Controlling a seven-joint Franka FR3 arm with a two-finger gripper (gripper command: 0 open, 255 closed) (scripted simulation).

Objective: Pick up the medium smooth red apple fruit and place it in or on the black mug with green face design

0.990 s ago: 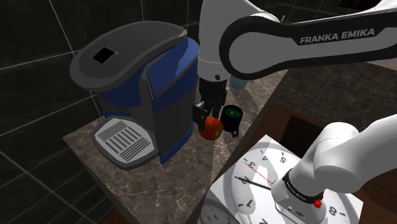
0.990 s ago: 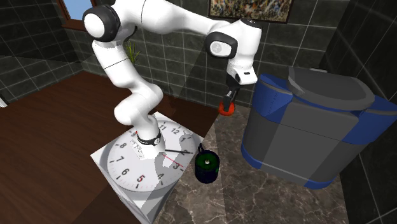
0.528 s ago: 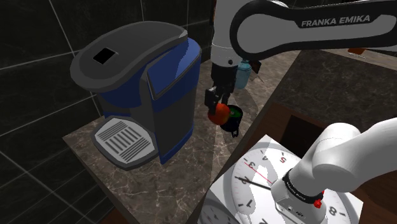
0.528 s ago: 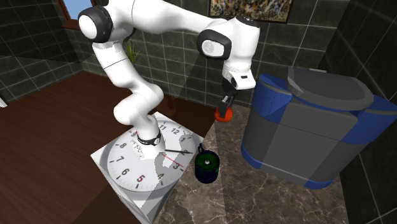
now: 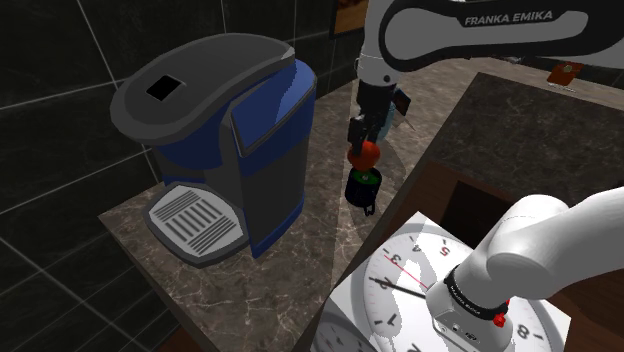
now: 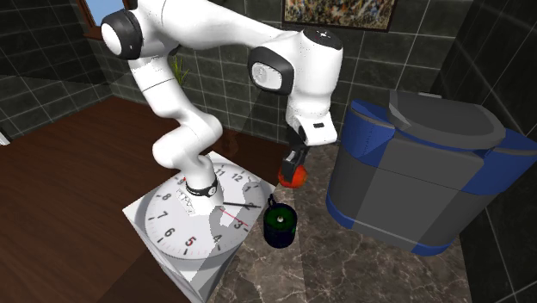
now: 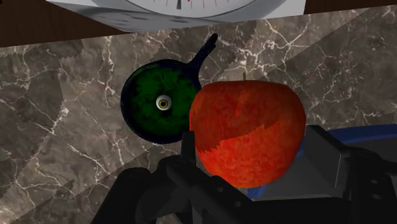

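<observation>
**Item: tool** (image 5: 362, 146). All black, on the white arm; its two fingers are pinching the apple between them.

**Item: apple** (image 5: 364, 156). Red and smooth with a short stem. It is hanging in the air above the mug, clear of the rim and not inside it. In the wrist view it is overlapping one side of the mug's mouth, near the handle.

**Item: mug** (image 5: 362, 188). Black, with the handle sticking outward. It is standing upright on the tabletop (image 5: 250, 290), and its mouth is showing a green interior with a small pale eye-like spot at the centre.

**Item: coffee machine** (image 5: 220, 140). Blue and grey, sitting on the tabletop near the mug, apart from it.

**Item: stand** (image 5: 400, 270). A box with a clock face on top, standing just beside the mug on the side opposite the coffee machine.

**Item: tabletop.** Dark veined marble, carrying the mug and the coffee machine.
</observation>
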